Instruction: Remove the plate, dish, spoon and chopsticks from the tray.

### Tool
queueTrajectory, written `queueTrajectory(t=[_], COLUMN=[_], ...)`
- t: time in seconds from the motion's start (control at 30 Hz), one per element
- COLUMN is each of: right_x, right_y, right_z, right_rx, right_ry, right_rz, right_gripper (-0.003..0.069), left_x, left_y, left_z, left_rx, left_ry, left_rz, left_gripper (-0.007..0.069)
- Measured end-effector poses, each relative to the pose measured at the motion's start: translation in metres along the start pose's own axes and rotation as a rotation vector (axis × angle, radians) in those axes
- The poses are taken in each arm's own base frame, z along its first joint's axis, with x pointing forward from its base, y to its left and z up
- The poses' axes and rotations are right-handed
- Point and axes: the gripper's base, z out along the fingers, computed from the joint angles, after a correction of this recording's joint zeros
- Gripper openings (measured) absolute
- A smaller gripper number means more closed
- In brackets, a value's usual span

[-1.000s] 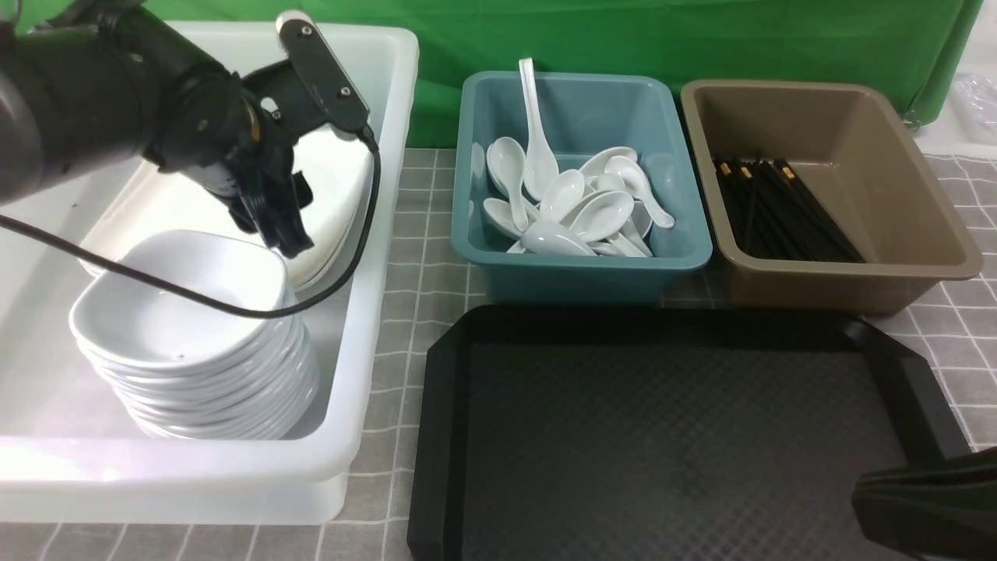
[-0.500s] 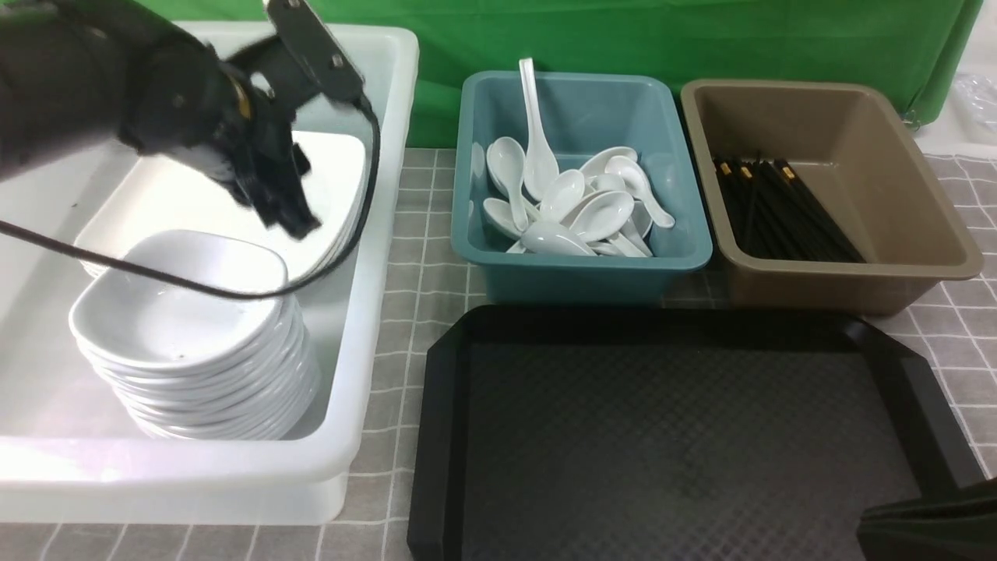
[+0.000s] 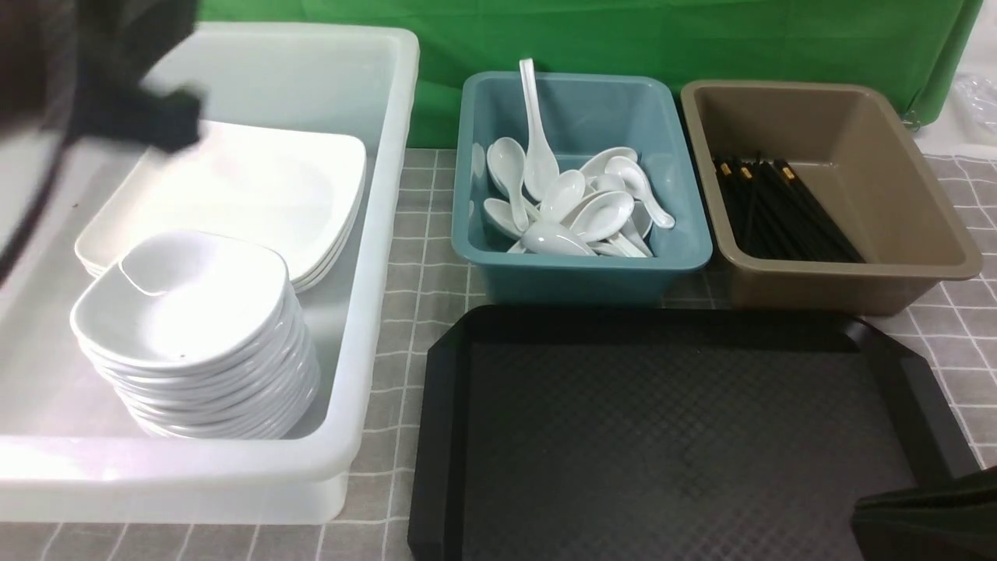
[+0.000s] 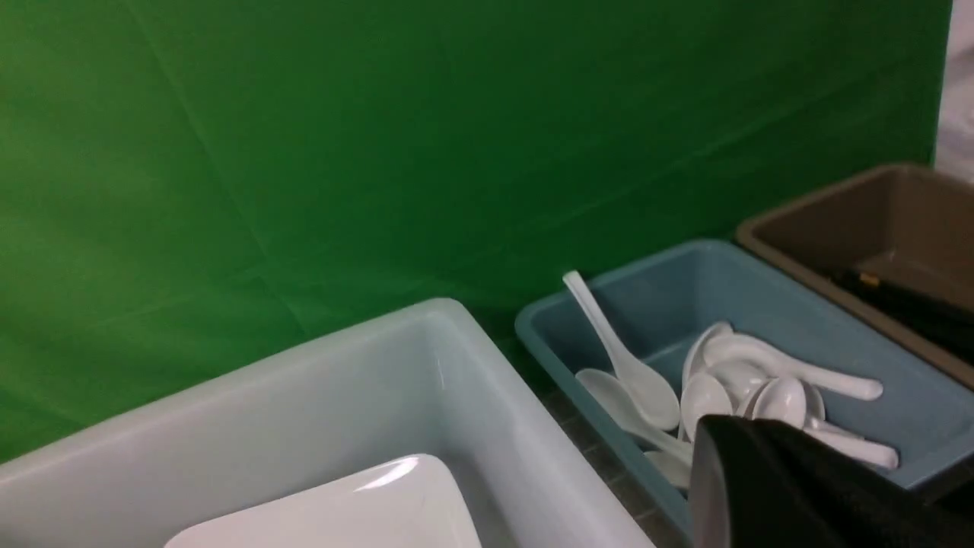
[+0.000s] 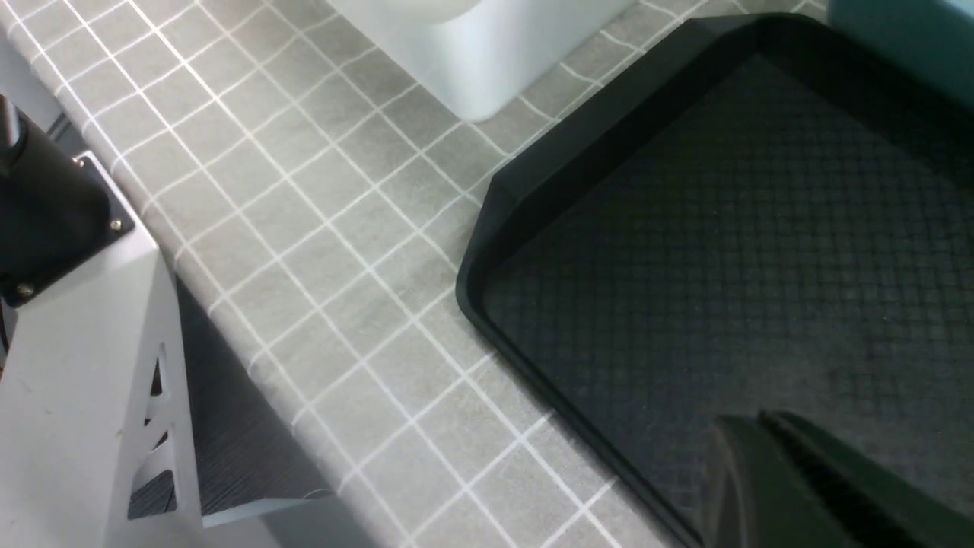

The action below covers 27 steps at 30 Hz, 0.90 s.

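The black tray [image 3: 678, 436] lies at the front with nothing on it, and its bare diamond pattern also shows in the right wrist view [image 5: 723, 228]. The plate [image 3: 249, 187] tops a short stack in the white tub [image 3: 374, 234], behind a pile of small white dishes [image 3: 195, 312]. White spoons [image 3: 584, 210] fill the teal tub [image 3: 584, 261]. Black chopsticks [image 3: 787, 210] lie in the brown tub [image 3: 857, 269]. My left gripper [image 3: 167, 117] is a blur above the white tub's far left, shut and empty [image 4: 711, 434]. My right gripper [image 3: 864, 499] rests shut over the tray's near right corner [image 5: 749, 422].
A grey checked cloth [image 3: 413, 257] covers the table. A green backdrop [image 3: 623, 31] hangs behind the tubs. One long-handled spoon [image 3: 533, 117] leans on the teal tub's back wall. The metal mount [image 5: 76, 342] of the robot stands beside the table edge.
My left arm has lifted and swung back to the left, away from the plates, and its jaws have closed. The plates and dishes now show in full. The right gripper has barely moved.
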Motion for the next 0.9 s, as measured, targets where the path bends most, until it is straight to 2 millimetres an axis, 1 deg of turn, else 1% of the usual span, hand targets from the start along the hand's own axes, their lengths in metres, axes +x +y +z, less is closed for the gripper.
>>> queueTrajectory(t=[0.03,0.07,0.1,0.13,0.23,0.27,0.33,0.43,0.5,0.9], right_x=[0.000,0.000,0.000,-0.001,-0.002,-0.002,-0.002,-0.002,-0.002,-0.003], right_y=[0.000,0.000,0.000,0.000,0.000,0.000,0.001,0.001,0.001,0.001], right_z=[0.000,0.000,0.000,0.000,0.000,0.000,0.000,0.000,0.000,0.000], right_rx=[0.000,0.000,-0.001,0.000,-0.003,-0.003,-0.011,-0.011,-0.011,-0.012], right_ry=[-0.001,-0.003,-0.005,-0.008,-0.022,-0.022,-0.022,-0.025,-0.025,-0.028], right_rz=[0.000,0.000,0.000,-0.002,-0.001,-0.001,0.005,0.005,0.005,0.005], right_gripper=[0.0037,0.0037,0.0037,0.0037,0.0037,0.0037,0.0037,0.0040,0.0044,0.0067], left_x=[0.007,0.016,0.025,0.032,0.054,0.055,0.064,0.069,0.069,0.072], left_y=[-0.001,-0.003,-0.004,-0.005,-0.008,-0.008,-0.009,-0.011,-0.011,-0.012], left_z=[-0.003,-0.017,-0.021,-0.031,-0.052,-0.053,-0.065,-0.073,-0.075,-0.076], left_rx=[-0.005,-0.019,-0.026,-0.038,-0.068,-0.070,-0.090,-0.093,-0.090,-0.084], left_ry=[-0.005,-0.039,-0.046,-0.071,-0.127,-0.131,-0.178,-0.198,-0.199,-0.187], left_rz=[-0.009,-0.024,-0.030,-0.036,-0.040,-0.040,-0.041,-0.042,-0.043,-0.042], left_gripper=[0.0005,0.0005,0.0005,0.0005,0.0005,0.0005,0.0005,0.0005,0.0005,0.0007])
